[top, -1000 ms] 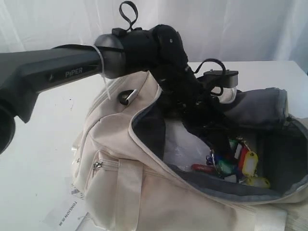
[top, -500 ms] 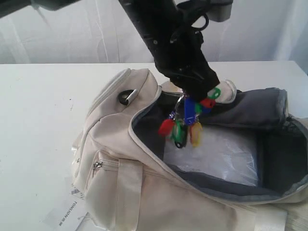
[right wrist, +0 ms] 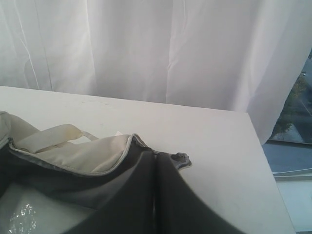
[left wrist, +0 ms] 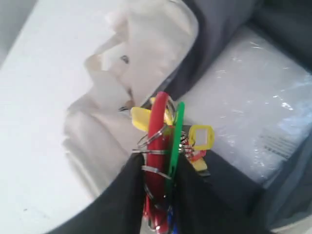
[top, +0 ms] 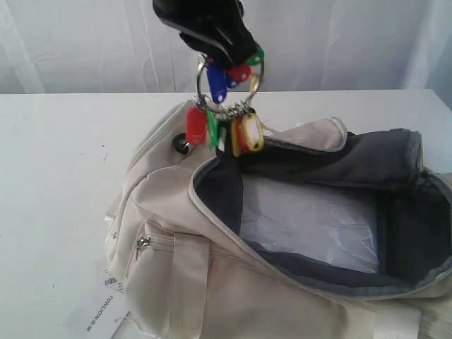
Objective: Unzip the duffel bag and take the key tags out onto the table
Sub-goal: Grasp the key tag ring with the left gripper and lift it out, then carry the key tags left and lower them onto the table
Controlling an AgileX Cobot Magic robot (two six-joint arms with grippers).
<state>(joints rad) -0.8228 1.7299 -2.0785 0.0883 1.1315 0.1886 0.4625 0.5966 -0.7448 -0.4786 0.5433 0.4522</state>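
The cream duffel bag (top: 176, 282) lies unzipped on the white table (top: 63, 162), its dark grey lining showing. My left gripper (top: 229, 55) hangs high over the bag's far left rim, shut on the key tags (top: 222, 120). Red, green, blue and yellow tags dangle from their rings, clear of the opening. In the left wrist view the key tags (left wrist: 163, 141) are pinched between my left gripper (left wrist: 161, 170) fingers above the bag (left wrist: 146, 44). My right gripper (right wrist: 156, 161) is shut beside the bag's folded-back flap (right wrist: 92, 153); a small grey tab (right wrist: 180, 158) sits at its tips.
A clear plastic packet (top: 311, 222) lies inside the bag. A white paper label (top: 99, 314) rests on the table at the bag's near left. White curtains hang behind the table. The table's edge (right wrist: 263, 156) runs close on the right, with a window beyond.
My left gripper has lifted out of the bag with the key tags and carried them up and to the left. The bag's inside now shows only the plastic packet.
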